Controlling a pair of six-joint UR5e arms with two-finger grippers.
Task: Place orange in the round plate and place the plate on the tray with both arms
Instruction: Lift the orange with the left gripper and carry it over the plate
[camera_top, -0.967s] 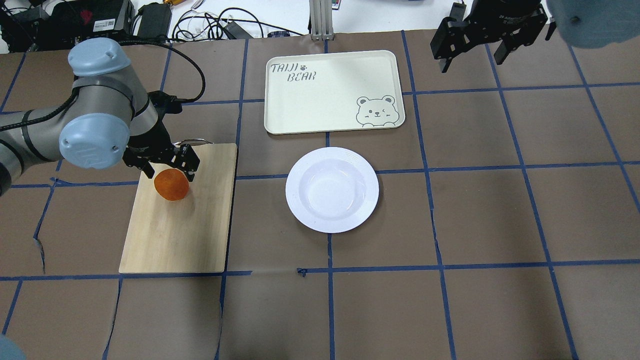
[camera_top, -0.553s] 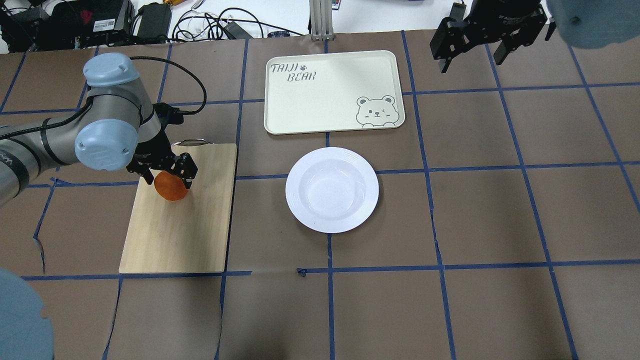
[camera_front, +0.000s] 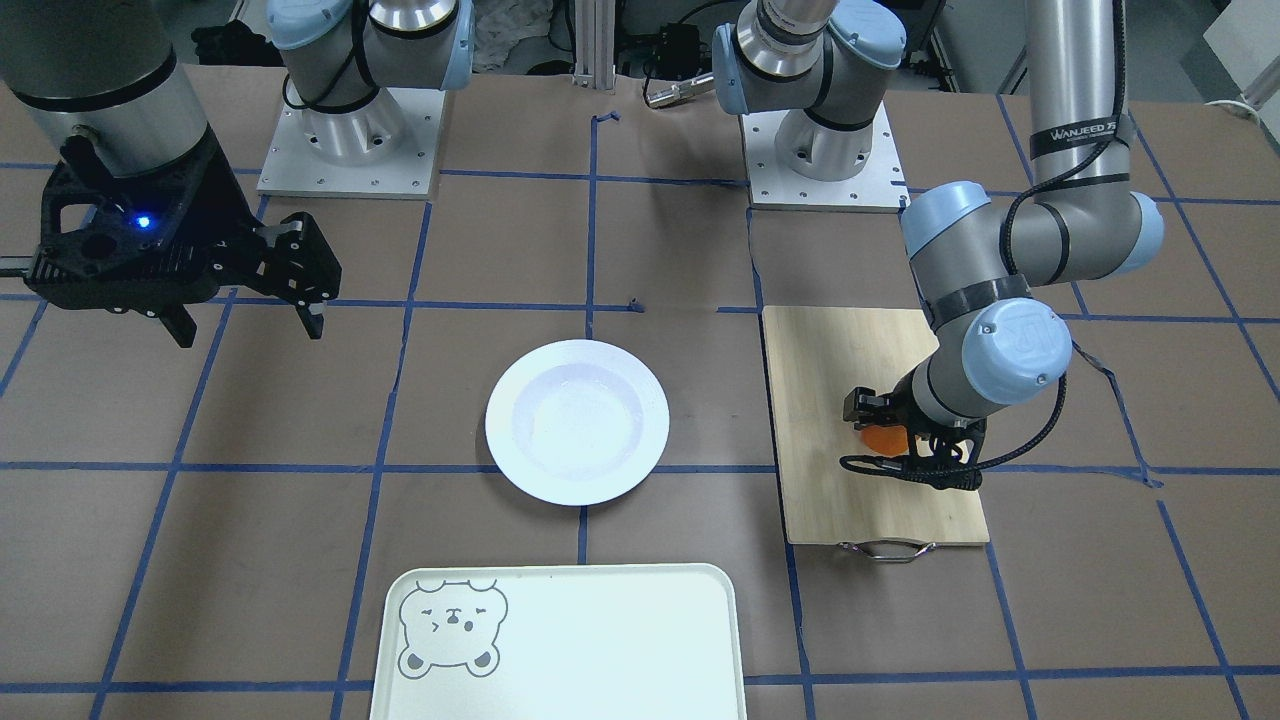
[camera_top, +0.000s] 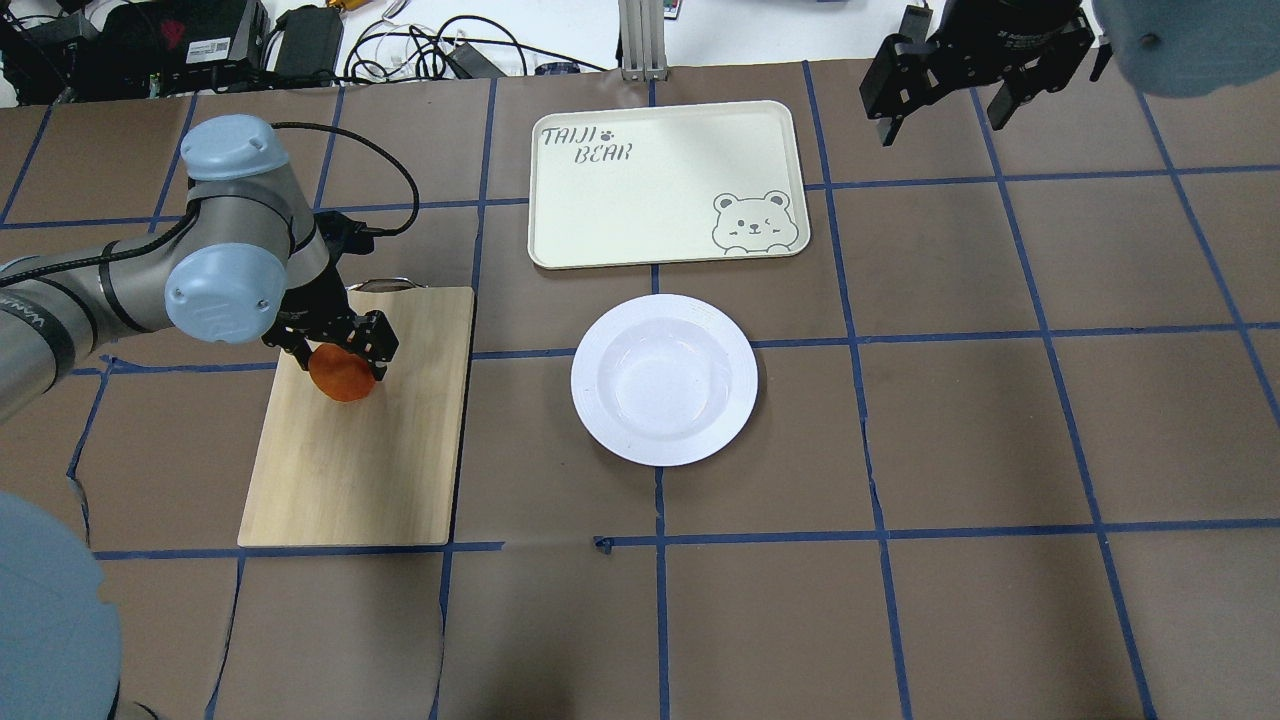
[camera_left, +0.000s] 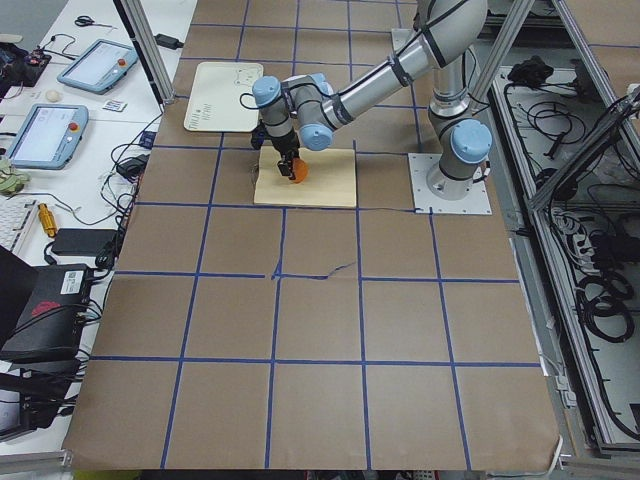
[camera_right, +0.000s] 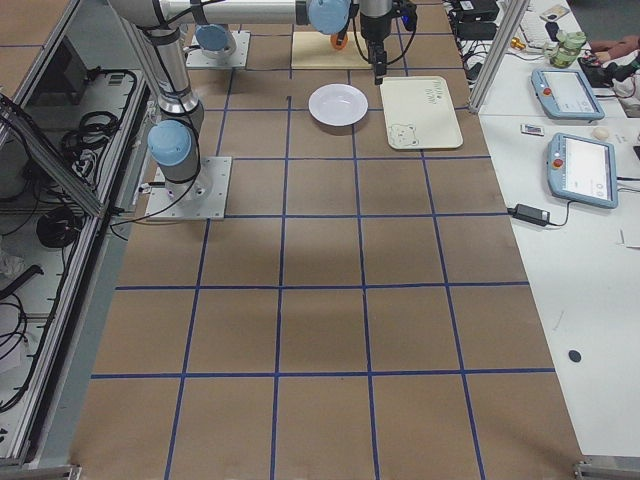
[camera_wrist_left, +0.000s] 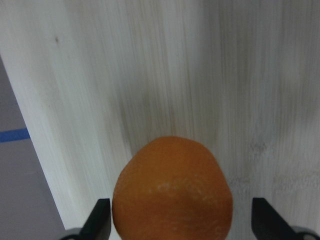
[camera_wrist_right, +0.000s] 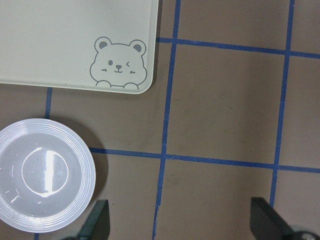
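The left gripper (camera_top: 338, 362) is down over the orange (camera_top: 342, 378), which sits on the bamboo cutting board (camera_top: 360, 450) towards its far end, near the metal handle (camera_top: 385, 285). The jaws stand wide and straddle the fruit. In the left wrist view one finger (camera_wrist_left: 98, 218) lies right at the orange's side, while the other (camera_wrist_left: 265, 220) is apart from it with a strip of board showing between, so the fruit is not clamped. Compared with a second ago, the left arm (camera_top: 225, 285) has shifted inward over the board and come lower. Its blue joint caps look smaller and sit further right in the overhead view, and the black fingers now cover more of the orange's top. The orange itself has not moved (same spot on the wood in all three overhead pictures). The round plate (camera_top: 664, 380) lies on the brown table (camera_top: 1000, 450), well apart from the board, with its shallow centre bare. Just beyond it, with a narrow gap between them, is the tray (camera_top: 660, 190), its bear face at the corner nearest the plate. The right gripper (camera_top: 943, 120) hangs above the table's far right with its jaws wide and nothing between them, where it was before.
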